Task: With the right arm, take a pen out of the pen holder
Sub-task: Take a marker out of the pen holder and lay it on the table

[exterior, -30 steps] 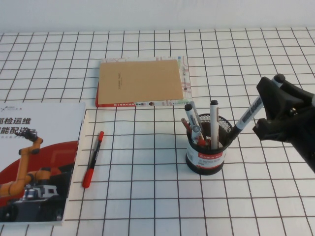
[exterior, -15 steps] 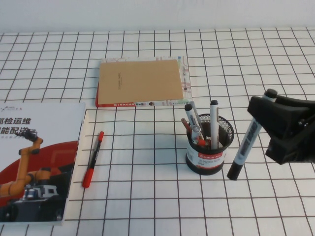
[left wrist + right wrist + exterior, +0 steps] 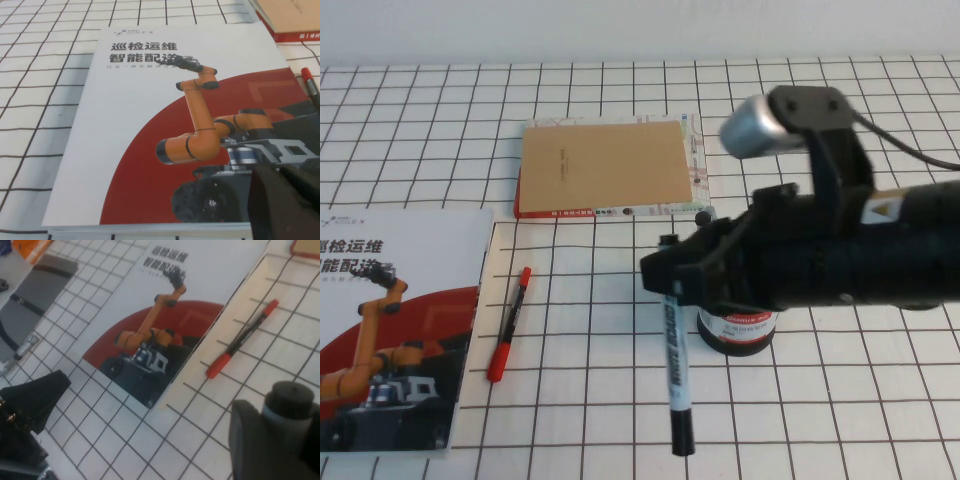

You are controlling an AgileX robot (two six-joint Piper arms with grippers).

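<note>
Marker pen [image 3: 674, 365]: pinched at upper end in right pincer [image 3: 669, 277], likely for a straight lift-out; slim white printed barrel, black end downward, hanging near-upright above the gridded desk [image 3: 840, 430], outside the black round pen holder [image 3: 738, 335], to its left. Farther out, flat: red pen [image 3: 510, 322], glossy brochure [image 3: 400, 300], tan-covered notebook [image 3: 605, 165]. Left pincer [image 3: 282, 200] in front of brochure, grip state unreadable.

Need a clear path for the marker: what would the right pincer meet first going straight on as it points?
Probably the red pen, then the brochure, though its height is unclear. The right pincer grips the marker by the pen holder; the left pincer hangs in front of the brochure.
</note>
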